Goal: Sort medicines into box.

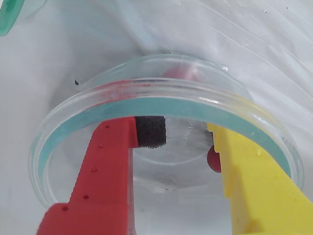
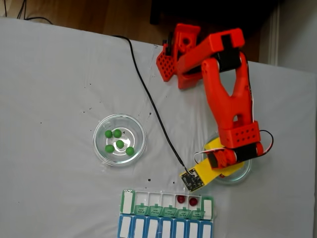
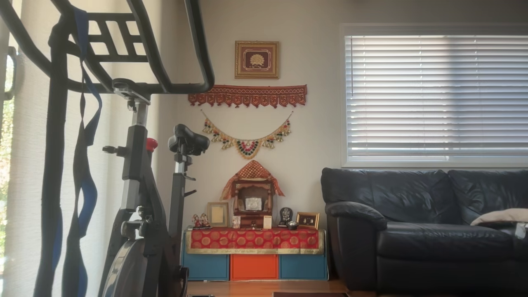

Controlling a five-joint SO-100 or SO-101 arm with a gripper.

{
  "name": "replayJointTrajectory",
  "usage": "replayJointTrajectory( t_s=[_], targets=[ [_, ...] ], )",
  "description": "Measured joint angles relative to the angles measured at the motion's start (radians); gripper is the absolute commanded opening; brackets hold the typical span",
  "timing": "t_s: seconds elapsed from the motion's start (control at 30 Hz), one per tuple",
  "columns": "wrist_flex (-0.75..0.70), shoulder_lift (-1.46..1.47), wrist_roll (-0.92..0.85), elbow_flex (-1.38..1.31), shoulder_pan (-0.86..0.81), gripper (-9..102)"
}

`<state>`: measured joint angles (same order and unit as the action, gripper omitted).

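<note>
Red ball [image 1: 213,159] inside glass dish [image 1: 73,110], touching yellow finger's inner edge. Fingers [image 1: 186,139] apart inside dish, gripping nothing. Two red balls [image 2: 181,199] in box [image 2: 128,202] at table's near edge; green balls [image 2: 119,144] in other dish [image 2: 99,131].

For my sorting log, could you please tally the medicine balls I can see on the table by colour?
Green balls, in the left glass dish in the fixed view: 5
Dark red balls in the pill organizer: 2
Dark red balls in the dish in the wrist view: 1
Total: 8
</note>
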<state>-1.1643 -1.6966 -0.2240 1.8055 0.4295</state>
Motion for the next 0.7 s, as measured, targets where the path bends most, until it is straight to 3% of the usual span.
replayJointTrajectory(
  t_s=[0.7],
  targets=[
    [0.037,0.017,0.049,-0.012,0.0,14]
  ],
)
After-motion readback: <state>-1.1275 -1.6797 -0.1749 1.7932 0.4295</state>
